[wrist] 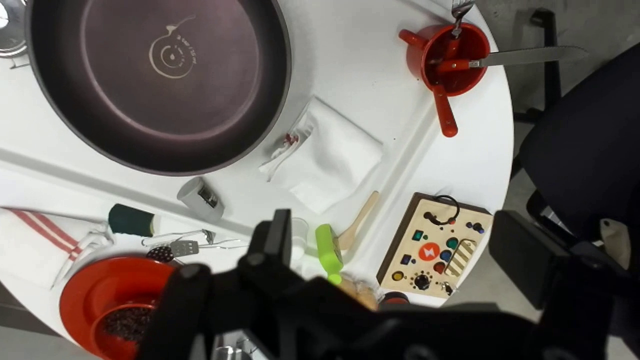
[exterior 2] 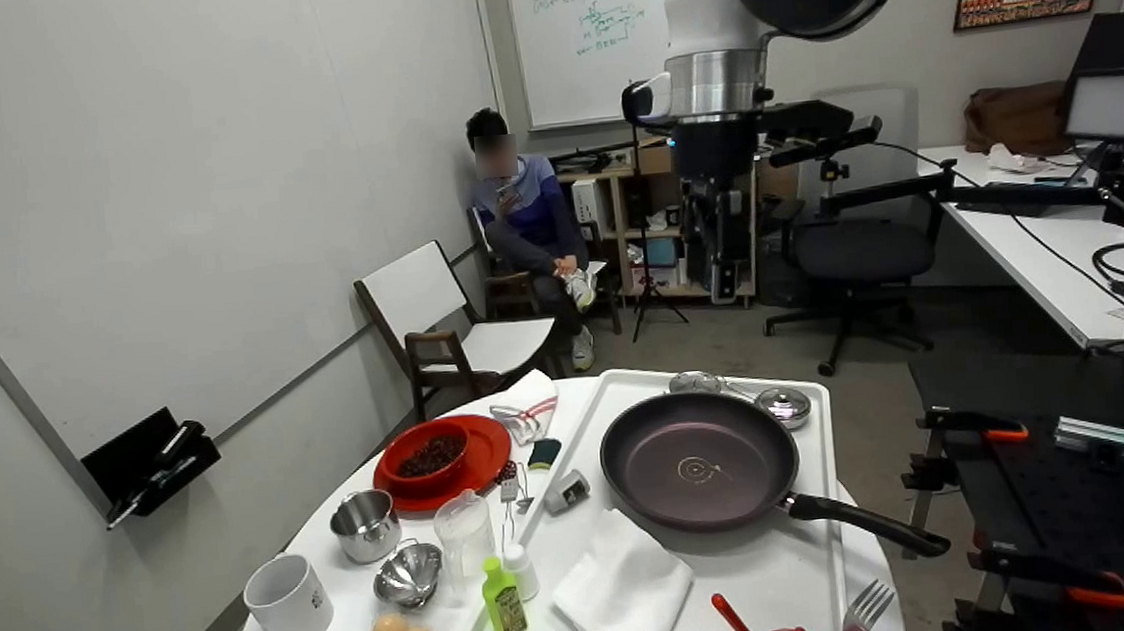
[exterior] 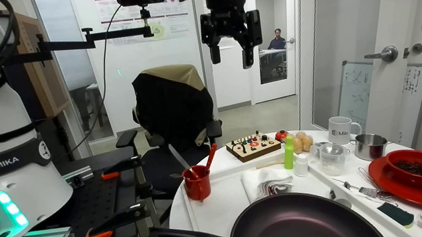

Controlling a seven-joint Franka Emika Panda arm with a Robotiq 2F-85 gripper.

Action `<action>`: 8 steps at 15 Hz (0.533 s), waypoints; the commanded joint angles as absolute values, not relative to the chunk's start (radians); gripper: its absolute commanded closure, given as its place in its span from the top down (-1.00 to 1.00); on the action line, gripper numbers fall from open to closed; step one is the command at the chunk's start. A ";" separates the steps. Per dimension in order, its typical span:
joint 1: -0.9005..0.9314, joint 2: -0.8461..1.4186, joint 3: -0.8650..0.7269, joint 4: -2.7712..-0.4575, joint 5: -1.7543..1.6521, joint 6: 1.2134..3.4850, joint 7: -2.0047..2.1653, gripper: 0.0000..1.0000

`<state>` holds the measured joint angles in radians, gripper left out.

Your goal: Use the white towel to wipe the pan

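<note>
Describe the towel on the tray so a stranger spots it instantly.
Find the big dark pan on the tray. Beside it, near the green bottle, lies the folded towel. Unlike the red-striped cloth off the tray, its top is plain white.

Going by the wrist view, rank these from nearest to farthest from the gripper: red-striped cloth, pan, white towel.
1. White towel: near the middle of the picture, folded on the tray.
2. Pan: upper left, cut off by the top edge.
3. Red-striped cloth: at the left edge, outside the tray.
</note>
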<state>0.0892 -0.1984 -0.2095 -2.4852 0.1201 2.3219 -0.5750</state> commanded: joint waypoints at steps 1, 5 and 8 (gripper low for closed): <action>0.052 -0.166 -0.169 -2.465 0.128 2.319 -0.575 1.00; 0.045 -0.121 -0.160 -2.431 0.128 2.319 -0.573 1.00; 0.044 -0.093 -0.162 -2.413 0.168 2.286 -0.678 0.80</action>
